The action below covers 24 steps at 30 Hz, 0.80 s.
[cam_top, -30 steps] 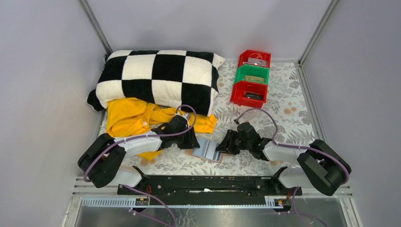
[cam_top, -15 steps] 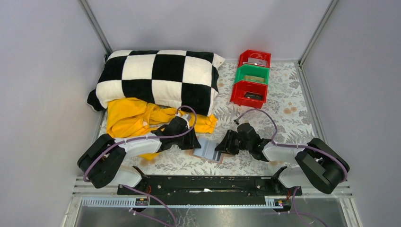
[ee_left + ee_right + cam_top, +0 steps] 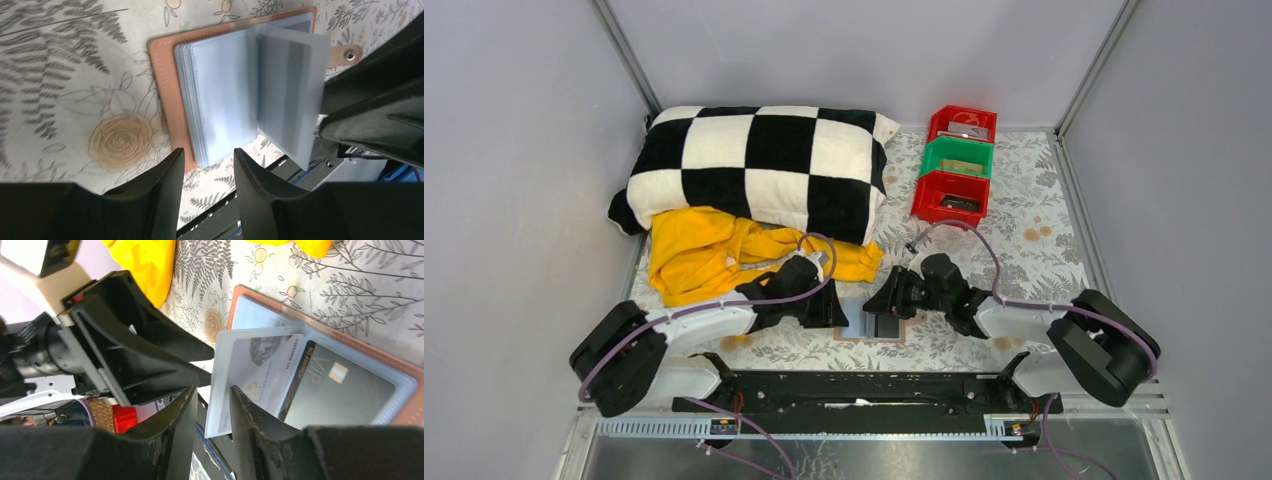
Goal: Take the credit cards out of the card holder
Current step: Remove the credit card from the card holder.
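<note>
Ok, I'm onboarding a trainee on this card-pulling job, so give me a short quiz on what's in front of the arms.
1. True or false: the tan leather card holder with clear plastic sleeves lies closed on the floral tablecloth.
2. The dark rectangular card marked VIP is: A) inside a sleeve of the holder; B) loose on the cloth; C) held in mid-air.
3. Fill in: the raised clear sleeve page stands between the fingers of the ____ claw.
Key: 1 false; 2 A; 3 right claw.
</note>
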### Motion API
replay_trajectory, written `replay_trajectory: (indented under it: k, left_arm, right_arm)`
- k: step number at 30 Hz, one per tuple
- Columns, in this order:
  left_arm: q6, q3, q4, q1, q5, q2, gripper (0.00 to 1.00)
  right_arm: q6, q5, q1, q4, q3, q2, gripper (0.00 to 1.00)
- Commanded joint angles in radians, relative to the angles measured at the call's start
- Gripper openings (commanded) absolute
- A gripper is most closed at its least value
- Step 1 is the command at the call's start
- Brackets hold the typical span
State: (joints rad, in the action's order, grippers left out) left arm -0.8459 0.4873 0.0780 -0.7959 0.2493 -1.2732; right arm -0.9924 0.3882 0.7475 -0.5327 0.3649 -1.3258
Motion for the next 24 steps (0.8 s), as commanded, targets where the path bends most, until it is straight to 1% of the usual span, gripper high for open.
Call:
replay_trajectory:
  k: [1,6,8,10,13,15,18,21,24]
  left_arm:
    - [0.031,0.079,0.176,0.002,-0.085,0.128,0.46]
    - [0.096,0.2,0.43,0.015,-0.285,0.257,0.47]
    - [0.103,0.233,0.469,0.015,-0.328,0.287,0.47]
    - [0.104,0.248,0.471,0.016,-0.326,0.307,0.47]
    - [0.097,0.244,0.437,0.016,-0.277,0.306,0.46]
    - [0.088,0.228,0.398,0.014,-0.233,0.282,0.45]
    - [0.061,0.2,0.307,0.009,-0.15,0.239,0.44]
    - [0.022,0.16,0.187,0.007,-0.072,0.2,0.43]
    - [-0.005,0.117,0.077,0.006,-0.029,0.143,0.42]
  right_arm:
    - [0.013,0.036,0.034,-0.056,0.073,-0.087,0.38]
    - [0.035,0.035,0.077,-0.079,0.118,-0.215,0.4]
    - [0.027,0.039,0.078,-0.099,0.12,-0.24,0.4]
    - [0.028,0.029,0.079,-0.092,0.118,-0.225,0.4]
    - [0.062,-0.035,0.079,-0.004,0.114,-0.14,0.4]
    - [0.076,-0.105,0.079,0.065,0.093,-0.063,0.39]
    - [0.059,-0.195,0.077,0.113,0.043,0.034,0.39]
    - [0.037,-0.226,0.077,0.153,0.015,0.07,0.38]
    - [0.007,-0.22,0.075,0.142,-0.002,0.049,0.38]
